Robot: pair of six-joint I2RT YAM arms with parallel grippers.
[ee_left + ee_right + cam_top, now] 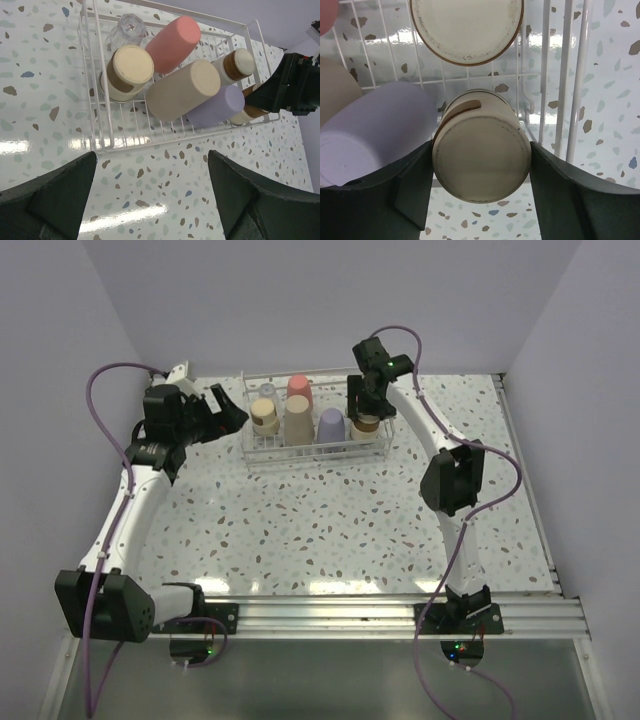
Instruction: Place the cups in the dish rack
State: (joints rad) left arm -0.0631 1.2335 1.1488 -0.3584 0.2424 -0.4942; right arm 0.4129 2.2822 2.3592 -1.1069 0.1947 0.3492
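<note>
- We judge that the step in hand is the placing of the last cup. The right gripper (366, 412) stands over the near right corner of the dish rack (131, 131). Its fingers (410, 190) press on both sides of a cream-and-brown cup (481, 167), so it is clamped on this cup.
- This cream-and-brown cup is upside down and inside the rack wires, just beside the lavender cup (375, 125) and near the right wall. We cannot tell whether it rests on the rack floor.
- The other cups stand in the rack with their bottoms up:
  - the tiny clear cup (127, 27);
  - the coral-red cup (172, 42);
  - the beige cup (182, 90);
  - a second cream-and-brown cup (127, 72) at the left;
  - a third cream-and-brown cup (236, 64) at the far right.
- The left gripper (150, 200) hangs over the speckled table (330, 530), to the left of the rack. Its fingers are wide apart and hold nothing.
- In our opinion, the next move calls for three things: lower the cup until it sits, spread the fingers only a little, then rise straight up. The side wires and the lavender cup are very close to the fingers, so a sideways pull could tip the cup or catch a wire.
- The held cup is round, with a pale cream bottom disc and a tan-brown band below it. Its wall is hardly visible from the wrist camera. We expect it to be smooth and light, and easy to knock over.
</note>
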